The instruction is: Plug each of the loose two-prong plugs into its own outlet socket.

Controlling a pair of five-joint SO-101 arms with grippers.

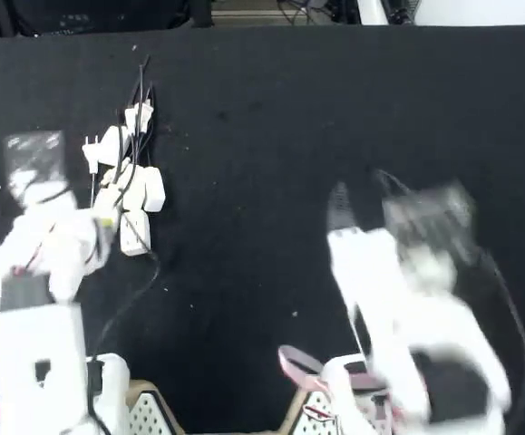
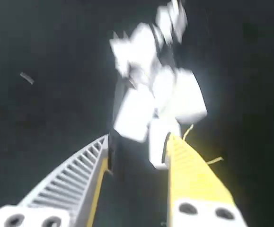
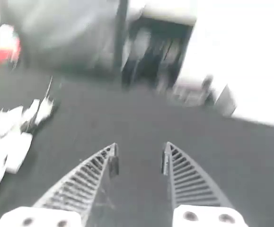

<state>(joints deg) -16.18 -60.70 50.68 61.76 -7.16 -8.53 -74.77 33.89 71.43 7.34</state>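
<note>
A cluster of white plugs and outlet blocks [image 1: 128,186] with thin black cords lies on the black table at the left. My left gripper [image 1: 108,216] is at the cluster's near edge. In the left wrist view the left gripper [image 2: 137,149] is open, and the cluster [image 2: 151,90] lies just past its tips. One white block [image 2: 156,144] reaches in between the tips, against the yellow finger [image 2: 193,175]. My right gripper [image 1: 339,207] hovers over bare table at the right. The right gripper [image 3: 139,158] is open and holds nothing, with the white plugs [image 3: 9,137] off to one side.
The left arm's own black cord [image 1: 131,299] runs over the cluster toward the arm's base. The black table [image 1: 262,118] stretches between the two arms. The arm bases [image 1: 325,399] stand at the near edge, with room clutter beyond the far edge.
</note>
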